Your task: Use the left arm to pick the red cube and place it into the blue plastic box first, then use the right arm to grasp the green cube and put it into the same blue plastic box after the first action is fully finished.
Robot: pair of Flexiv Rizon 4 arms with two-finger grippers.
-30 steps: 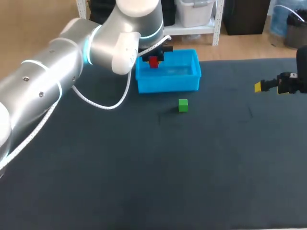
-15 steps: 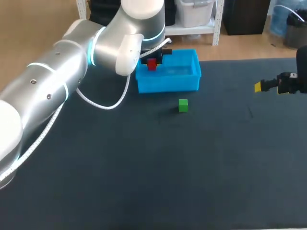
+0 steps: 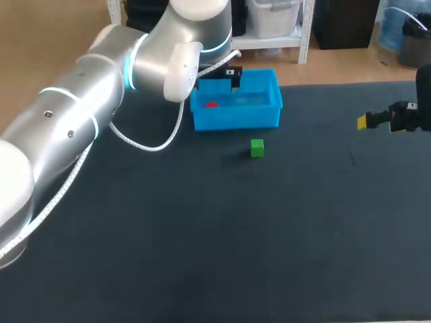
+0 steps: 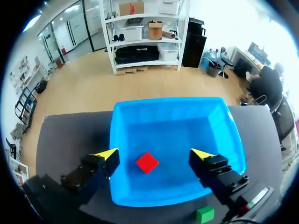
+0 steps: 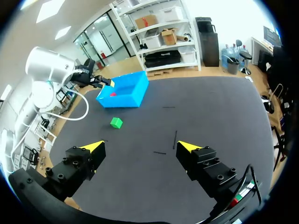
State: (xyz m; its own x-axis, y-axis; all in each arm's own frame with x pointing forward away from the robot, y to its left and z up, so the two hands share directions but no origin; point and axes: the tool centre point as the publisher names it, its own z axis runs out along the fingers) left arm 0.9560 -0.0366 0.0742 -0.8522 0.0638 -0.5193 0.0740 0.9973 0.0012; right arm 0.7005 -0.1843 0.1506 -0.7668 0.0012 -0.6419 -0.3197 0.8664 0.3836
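Likely a lab: robot arm [image 3: 87, 101], worktable [image 3: 202, 256].

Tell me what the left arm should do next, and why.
Probably pull the left gripper up and clear of the box: it is open, the red cube lies free inside, and the green cube is left for the right gripper.

**Left side taken, right side open**

Our left arm [image 3: 81, 121] slants across the left of the bench [image 3: 269, 256]. Its end effector [image 4: 154, 157] hangs with fingers spread over the blue plastic box [image 3: 236, 116] and blocks the way in from above. The red cube [image 4: 147, 162] lies on the box floor. The green cube [image 3: 257, 148] stands just in front of the box, bare bench on every side. Our right end effector [image 5: 140, 147], fingers apart, has a free lane toward it.
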